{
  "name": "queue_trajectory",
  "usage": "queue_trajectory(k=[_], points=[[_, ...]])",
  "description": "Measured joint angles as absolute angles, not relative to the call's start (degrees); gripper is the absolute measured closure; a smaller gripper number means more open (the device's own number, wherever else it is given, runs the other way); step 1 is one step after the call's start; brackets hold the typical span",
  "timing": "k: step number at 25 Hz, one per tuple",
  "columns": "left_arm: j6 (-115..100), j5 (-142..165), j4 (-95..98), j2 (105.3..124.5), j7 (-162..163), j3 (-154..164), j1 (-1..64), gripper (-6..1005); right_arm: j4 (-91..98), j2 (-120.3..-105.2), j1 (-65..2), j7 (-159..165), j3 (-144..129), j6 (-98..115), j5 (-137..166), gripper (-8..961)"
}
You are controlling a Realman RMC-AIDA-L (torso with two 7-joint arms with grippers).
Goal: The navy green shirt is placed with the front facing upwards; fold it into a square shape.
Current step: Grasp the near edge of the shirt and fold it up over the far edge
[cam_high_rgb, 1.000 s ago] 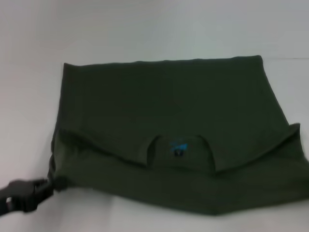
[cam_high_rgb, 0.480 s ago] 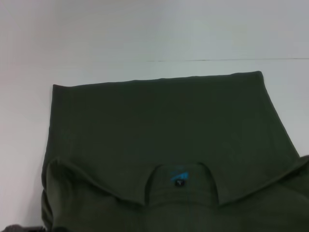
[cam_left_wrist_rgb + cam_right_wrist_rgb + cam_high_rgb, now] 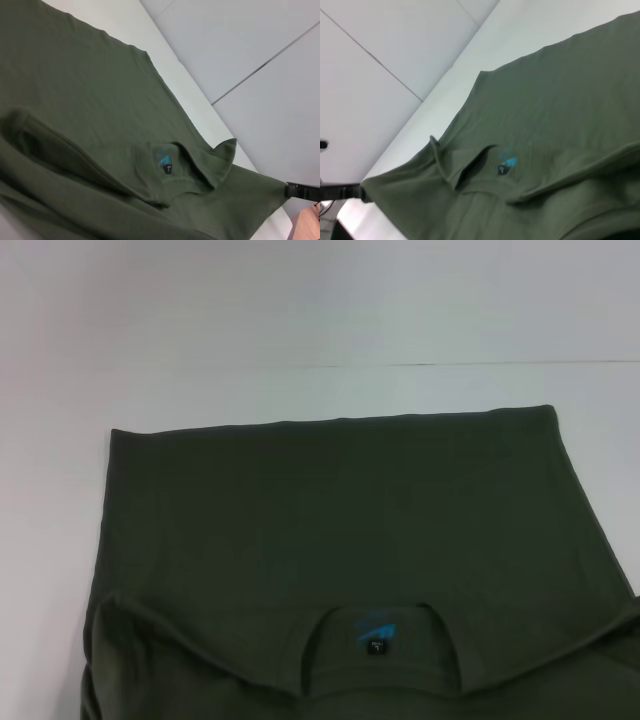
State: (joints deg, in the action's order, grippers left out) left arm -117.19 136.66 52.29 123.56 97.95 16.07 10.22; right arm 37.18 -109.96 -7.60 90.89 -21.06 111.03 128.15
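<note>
Left gripper (image 3: 361, 193) and right gripper (image 3: 288, 190) each seem pinched on a near corner of the navy green shirt (image 3: 330, 520), so carry both forward level, keeping the edge taut.

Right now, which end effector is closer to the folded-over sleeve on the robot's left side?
Left. The left end effector pinches a corner of the navy green shirt right beside that folded sleeve; the right end effector grips the opposite corner, across the collar.
</note>
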Motion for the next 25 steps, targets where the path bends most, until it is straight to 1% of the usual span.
queue_trajectory(k=[3, 6, 8, 14, 17, 21, 25], points=[[-117.09, 136.58, 52.14, 123.53, 97.98, 15.93, 10.74, 979, 37.17, -109.74, -8.50, 90.82, -19.06, 110.82, 128.25, 918], [-116.36, 135.99, 51.51, 122.90, 98.13, 13.77, 13.48, 979, 37.00, -109.45, -11.17, 90.78, -15.81, 110.33, 127.89, 918], [-115.46, 135.68, 50.28, 122.06, 98.41, 11.06, 16.29, 979, 36.63, -109.44, -13.60, 90.81, -13.73, 109.13, 127.80, 918], [-106.24, 134.04, 44.43, 118.62, 100.85, 6.92, 26.34, 979, 36.25, -110.44, -21.20, 91.59, -11.62, 100.38, 127.56, 918], [-99.13, 133.71, 42.64, 117.48, 102.71, 7.38, 30.54, 978, 35.09, -110.85, -24.78, 91.52, -10.91, 94.15, 127.29, 918], [-89.26, 133.68, 40.47, 116.67, 104.47, 7.88, 35.64, 978, 31.74, -110.69, -28.82, 91.59, -10.78, 84.93, 126.72, 918], [-80.34, 133.68, 38.79, 116.48, 104.75, 8.47, 38.73, 978, 28.91, -110.86, -32.19, 91.44, -10.82, 76.34, 125.62, 918]])
